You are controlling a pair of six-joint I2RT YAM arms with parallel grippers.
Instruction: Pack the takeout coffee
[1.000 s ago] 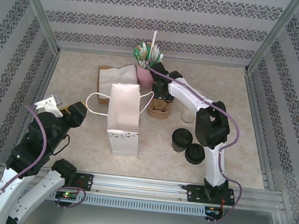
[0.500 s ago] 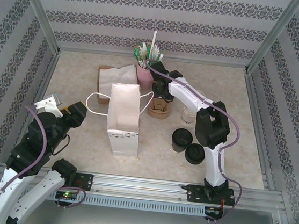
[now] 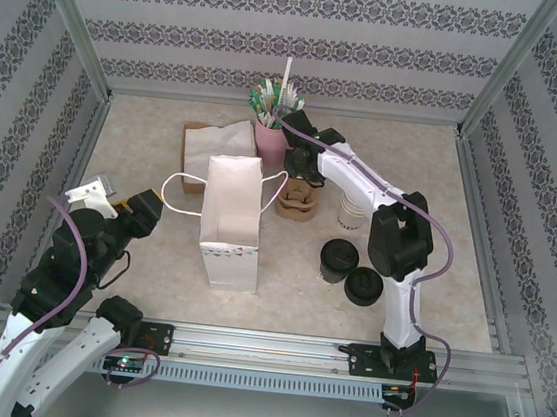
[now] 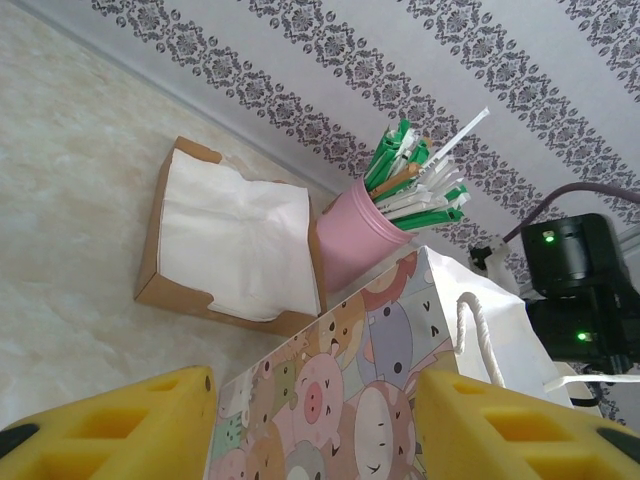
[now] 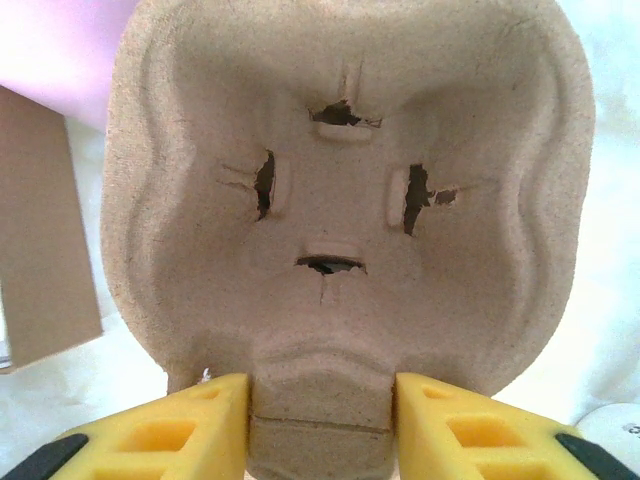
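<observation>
The takeout coffee (image 3: 336, 258), a black cup with a black lid, stands right of the white paper bag (image 3: 231, 221). My right gripper (image 3: 303, 174) reaches over the brown pulp cup carrier (image 3: 297, 204) behind it. In the right wrist view the yellow fingers (image 5: 165, 435) press both sides of the carrier's (image 5: 345, 190) near edge tab, so the gripper (image 5: 320, 425) is shut on it. My left gripper (image 3: 139, 210) hangs open left of the bag. In the left wrist view the gripper (image 4: 315, 425) frames the bag's cartoon-printed side (image 4: 370, 360) without touching it.
A squat pile of black lids (image 3: 363, 286) lies beside the coffee. Lidless cream cups (image 3: 350, 214) stand behind it. A pink cup of straws (image 3: 269, 139) and a brown napkin box (image 3: 205, 145) sit at the back. Patterned walls enclose the table.
My right gripper's fingers have closed in on the carrier's edge, and the right arm has shifted slightly. The left arm has stayed still.
</observation>
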